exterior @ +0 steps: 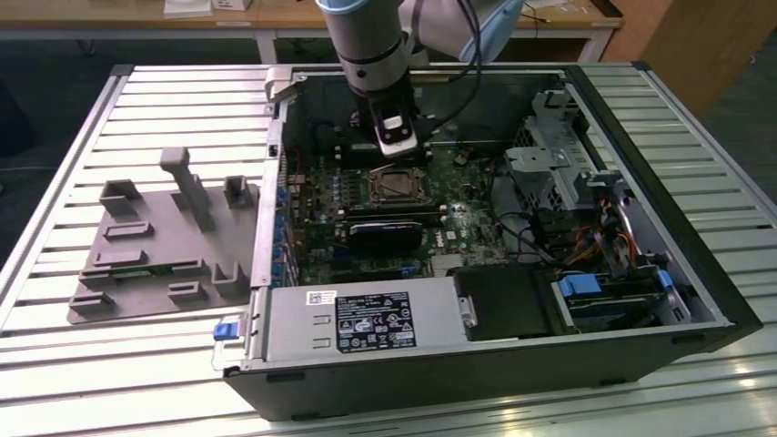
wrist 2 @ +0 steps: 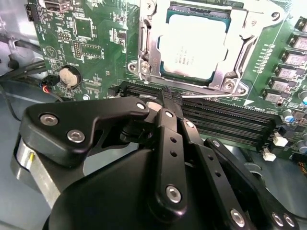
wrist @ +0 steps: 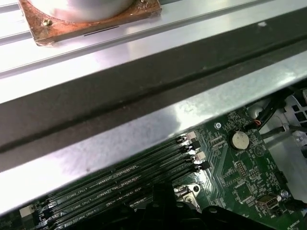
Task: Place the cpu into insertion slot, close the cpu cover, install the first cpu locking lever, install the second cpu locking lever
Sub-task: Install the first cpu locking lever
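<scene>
Setting: robotics lab or test workshop.
Worktop: slatted aluminium worktop point(exterior: 109, 382), lower left of the exterior view.
Equipment: robot arm point(exterior: 364, 45), upper centre.
Specimen: opened computer case point(exterior: 486, 382), centre, motherboard point(exterior: 474, 223) exposed.
Fixture: grey moulded parts holder point(exterior: 146, 264), left.
Background: wooden desks point(exterior: 122, 16) along the top edge.

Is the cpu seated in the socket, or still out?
In. The small square silver-topped cpu lies flat and level, with the thin silver metal frame cover down around it.

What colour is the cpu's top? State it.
Silver-grey; the small flat square cpu shows best in the second wrist view.
</scene>
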Controlling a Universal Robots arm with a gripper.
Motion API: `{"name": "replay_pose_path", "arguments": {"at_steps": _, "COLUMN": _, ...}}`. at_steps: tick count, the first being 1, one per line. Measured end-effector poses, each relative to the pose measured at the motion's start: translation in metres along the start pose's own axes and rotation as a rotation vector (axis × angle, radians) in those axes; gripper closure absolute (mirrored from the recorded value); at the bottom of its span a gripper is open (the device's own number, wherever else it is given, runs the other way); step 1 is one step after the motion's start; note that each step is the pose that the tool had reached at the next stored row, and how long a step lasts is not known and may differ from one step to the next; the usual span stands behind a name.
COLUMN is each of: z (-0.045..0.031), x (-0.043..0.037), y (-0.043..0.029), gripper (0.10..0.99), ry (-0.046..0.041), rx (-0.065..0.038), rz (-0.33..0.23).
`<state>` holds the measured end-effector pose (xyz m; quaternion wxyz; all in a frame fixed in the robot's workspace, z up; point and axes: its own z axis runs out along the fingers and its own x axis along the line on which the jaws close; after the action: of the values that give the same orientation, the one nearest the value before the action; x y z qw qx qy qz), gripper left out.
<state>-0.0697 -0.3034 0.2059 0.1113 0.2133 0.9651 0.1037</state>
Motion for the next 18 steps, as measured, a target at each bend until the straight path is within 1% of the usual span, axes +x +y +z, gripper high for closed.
{"name": "replay_pose_path", "arguments": {"at_steps": 3, "z": 0.001, "x": 0.0011, "y": 0.0017, "gripper": 0.984, "ry": -0.0027, "rx": 0.004, "rz": 0.002}}
{"name": "replay_pose_path", "arguments": {"at_steps": 10, "z": 0.0029, "x": 0.0032, "y": 0.0053, "gripper": 0.984, "ry": -0.0067, "rx": 0.011, "rz": 0.005}}
{"name": "replay_pose_path", "arguments": {"at_steps": 18, "z": 0.0056, "x": 0.0038, "y": 0.0049, "gripper": 0.984, "ry": -0.0116, "rx": 0.018, "rz": 0.007}}
